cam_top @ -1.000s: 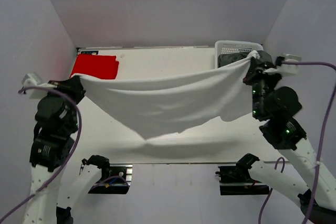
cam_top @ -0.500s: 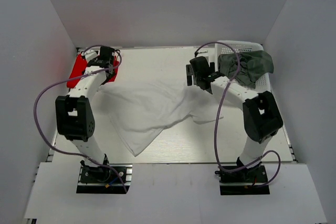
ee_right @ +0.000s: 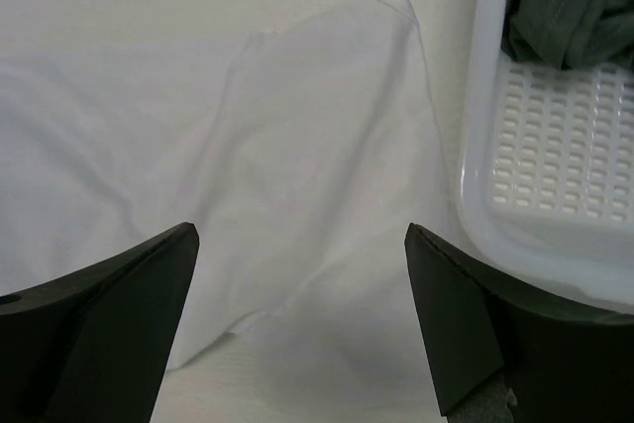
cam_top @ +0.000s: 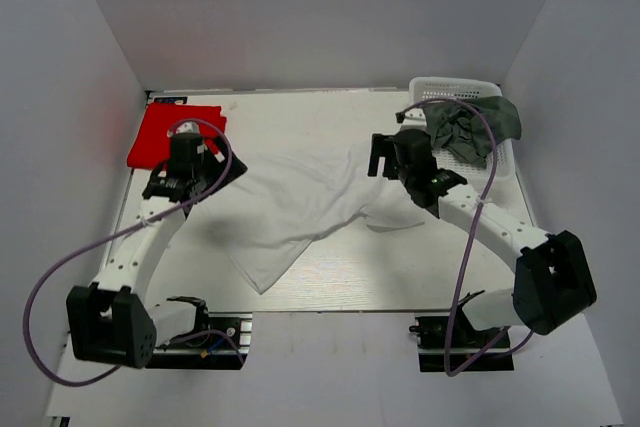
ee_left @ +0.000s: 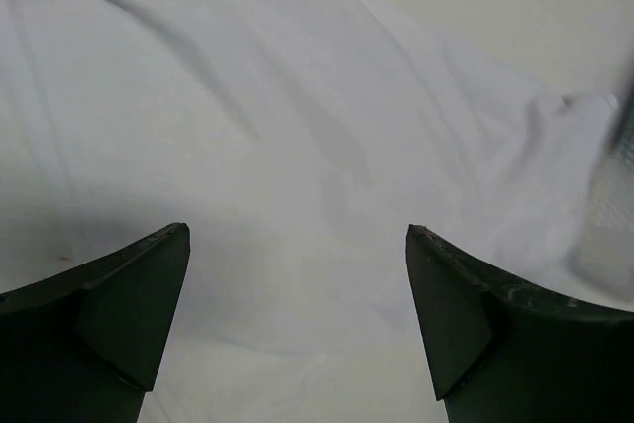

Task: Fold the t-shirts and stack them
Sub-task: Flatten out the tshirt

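Note:
The white t-shirt (cam_top: 300, 205) lies loosely spread and wrinkled on the table, one corner reaching toward the near edge. My left gripper (cam_top: 215, 172) hovers open over its left edge, with only white cloth (ee_left: 297, 126) under the spread fingers (ee_left: 129, 294). My right gripper (cam_top: 380, 157) is open above the shirt's right side, over a sleeve (ee_right: 327, 146), holding nothing. The red t-shirt (cam_top: 175, 132) lies flat at the far left. The dark grey-green t-shirt (cam_top: 470, 127) is bunched in the basket and hangs over its rim.
The white lattice basket (cam_top: 455, 87) stands at the far right corner; its near wall (ee_right: 555, 156) is close to my right gripper's right finger. Grey walls close in the table on three sides. Purple cables loop off both arms.
Both grippers have opened and let go of the white t-shirt, which dropped from hanging stretched in the air onto the table. Both arms came down low over it.

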You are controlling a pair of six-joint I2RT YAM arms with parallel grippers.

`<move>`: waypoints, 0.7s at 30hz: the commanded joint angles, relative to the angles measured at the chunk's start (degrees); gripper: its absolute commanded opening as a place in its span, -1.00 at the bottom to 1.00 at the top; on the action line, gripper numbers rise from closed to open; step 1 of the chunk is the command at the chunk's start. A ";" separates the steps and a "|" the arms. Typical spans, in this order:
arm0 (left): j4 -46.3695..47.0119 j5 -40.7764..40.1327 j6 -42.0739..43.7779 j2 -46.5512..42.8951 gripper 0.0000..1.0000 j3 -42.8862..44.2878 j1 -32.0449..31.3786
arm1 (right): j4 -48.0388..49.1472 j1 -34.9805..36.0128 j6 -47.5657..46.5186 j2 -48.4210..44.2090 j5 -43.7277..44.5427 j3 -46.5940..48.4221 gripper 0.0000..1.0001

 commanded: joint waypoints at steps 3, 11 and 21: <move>5.87 18.18 -0.42 -7.32 0.98 -9.68 -2.62 | 4.46 -0.94 7.08 -3.84 2.65 -5.70 0.81; -3.51 17.13 -7.36 -17.34 0.98 -25.32 -8.50 | 5.60 -2.17 13.41 -8.68 3.35 -12.30 0.81; -10.80 17.75 -9.03 -13.32 0.72 -29.29 -18.17 | -0.55 -3.84 16.31 -9.39 8.80 -12.22 0.81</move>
